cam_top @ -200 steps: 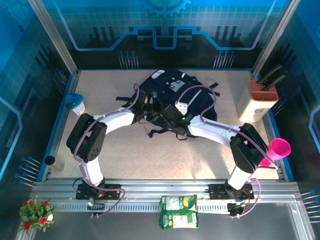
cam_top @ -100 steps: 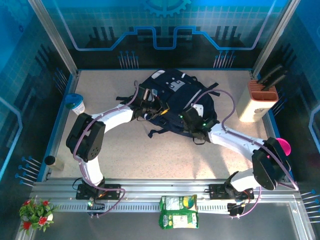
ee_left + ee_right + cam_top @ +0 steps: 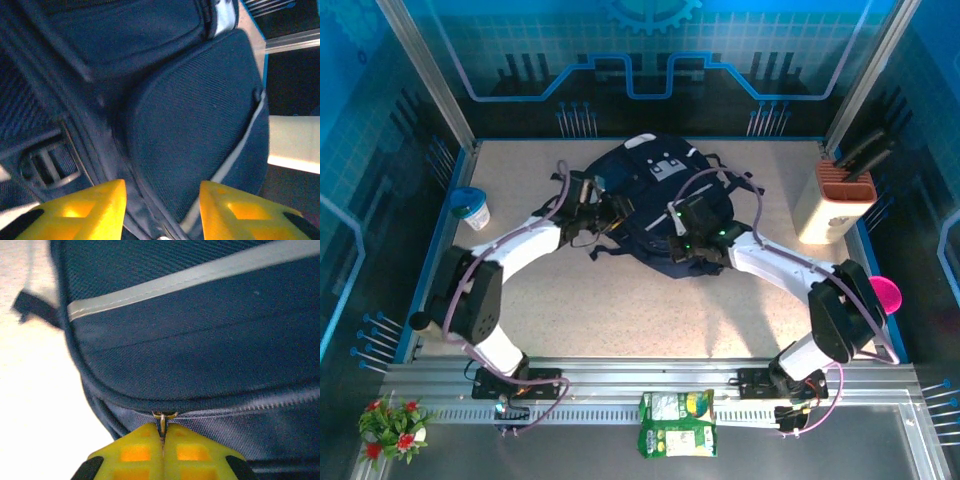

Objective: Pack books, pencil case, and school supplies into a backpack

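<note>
Backpack [image 3: 655, 200]: sagging softly; zipper pull [image 3: 163, 420] offering hold.
Right gripper [image 3: 162, 436]: pinching it.
Left gripper [image 3: 162, 202]: gaping, perhaps straddling fabric.

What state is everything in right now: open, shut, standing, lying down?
The backpack: lying on the table.
The right tool: shut on the zip pull.
The left tool: open, fingers apart over the backpack.
The knife block: upright, handles sticking out.

L tool [image 3: 161, 197] fingers apart, R tool [image 3: 162, 435] pinched shut, arms reaching fwd.
</note>
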